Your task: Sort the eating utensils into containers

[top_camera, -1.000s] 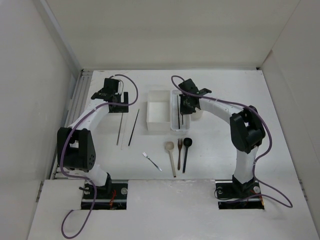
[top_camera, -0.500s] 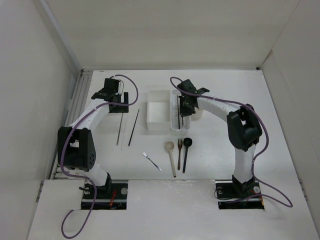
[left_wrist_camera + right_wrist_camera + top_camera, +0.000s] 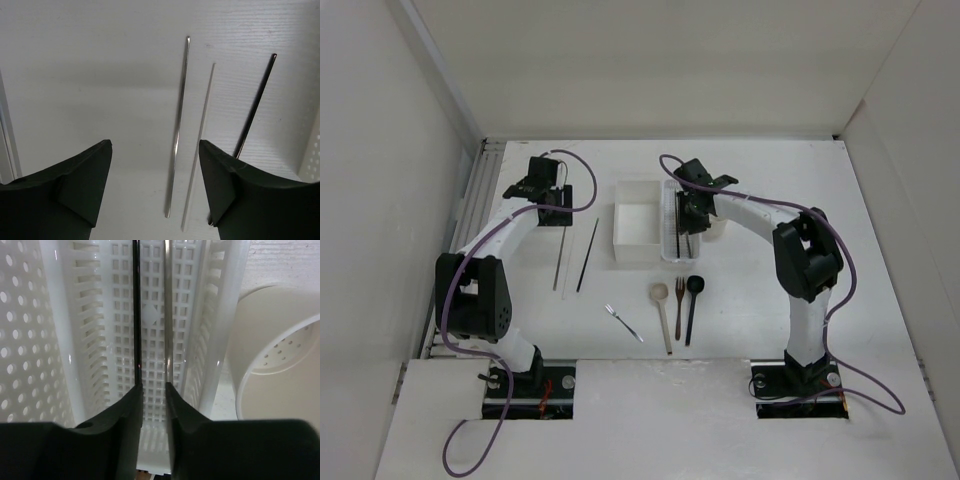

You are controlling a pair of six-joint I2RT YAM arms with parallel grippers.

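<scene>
- Top external view, nearest the bases: the silver fork (image 3: pixel 623 322), pale wooden spoon (image 3: pixel 663 308), brown wooden fork (image 3: pixel 678 308) and black spoon (image 3: pixel 692 305) lay unsorted on the worktop (image 3: pixel 770 290).
- Midway, three loose chopsticks (image 3: pixel 177 135) lay under the left claw (image 3: pixel 155 145), which gaped empty.
- Farther, the right claw (image 3: pixel 152 386) sat in the perforated tray (image 3: pixel 185 315), fingers barely parted beside a black and a silver chopstick; whether it gripped them could not be told.
- The white box (image 3: pixel 638 225) and cup (image 3: pixel 280 340) showed nothing inside; most of the sorting seemingly remained.
</scene>
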